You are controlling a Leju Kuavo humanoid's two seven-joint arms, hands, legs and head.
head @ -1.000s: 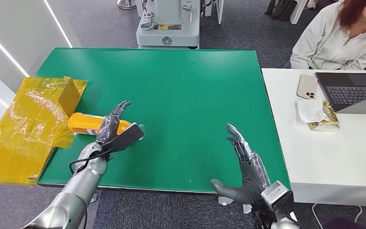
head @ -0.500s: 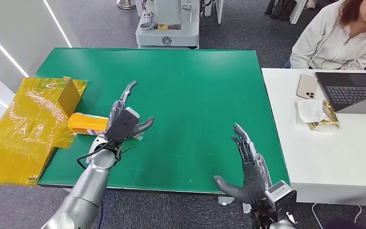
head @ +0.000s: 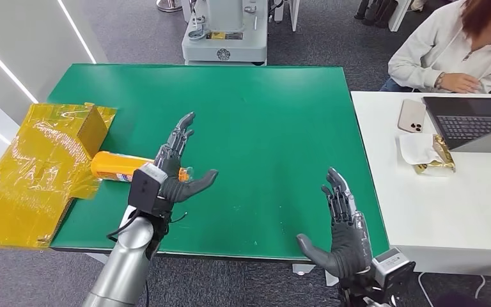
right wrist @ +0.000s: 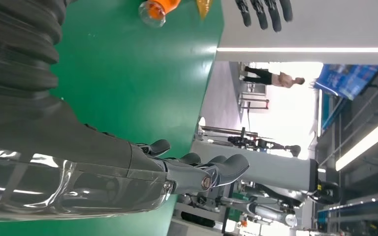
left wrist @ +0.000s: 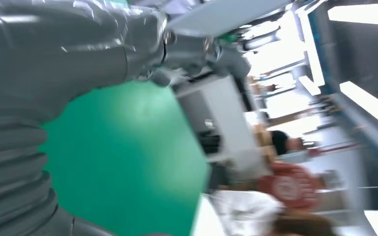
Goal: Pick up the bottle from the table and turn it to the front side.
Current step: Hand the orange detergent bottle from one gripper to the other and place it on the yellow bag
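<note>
The orange bottle (head: 123,166) lies on its side on the green table (head: 262,115), close to the table's left edge, its far end just beside the yellow wrapped box (head: 45,166) that overhangs that edge. The left hand (head: 172,169) is raised just over the bottle's cap end, on the side away from the box, and hides part of that end from the head camera. Its fingers (head: 180,134) are stretched out straight and apart, pointing away from the robot, and its thumb (head: 198,182) sticks out toward the middle of the table. It holds nothing, and it does not touch the bottle at all.

The right hand (head: 340,233) is well apart from the bottle, over the near right corner of the table, fingers spread upward, thumb out toward the bottle's side, nothing in it. From the right wrist camera the bottle (right wrist: 158,9) shows far beyond this hand, cap end toward it.

A person (head: 454,45) sits past the right hand at a white desk (head: 447,211) with a laptop (head: 473,121) and a phone (head: 412,116).
</note>
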